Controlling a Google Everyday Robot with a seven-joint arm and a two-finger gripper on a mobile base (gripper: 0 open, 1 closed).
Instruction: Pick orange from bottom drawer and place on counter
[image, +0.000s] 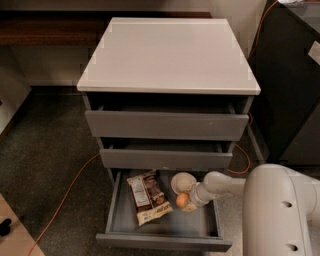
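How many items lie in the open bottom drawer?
2: brown snack packet on the picture's left, white round bowl at back; the small round orange fruit is held in the robot's hand. The arm may hide more.

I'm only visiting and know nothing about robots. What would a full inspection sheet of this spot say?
Surface: counter, the white top of the drawer cabinet; nothing seen on it.
Job's things: orange is held in the gripper above the open bottom drawer, right of centre; not yet on the counter.
Clutter: white bowl just behind the orange; brown snack packet to its left, both in that drawer.
Grippers: gripper reaches over the bottom drawer from the right, holding the orange.
Cables: orange cable runs over the floor left of the cabinet.
Surroundings: top drawer slightly ajar; dark cabinet stands to the right.
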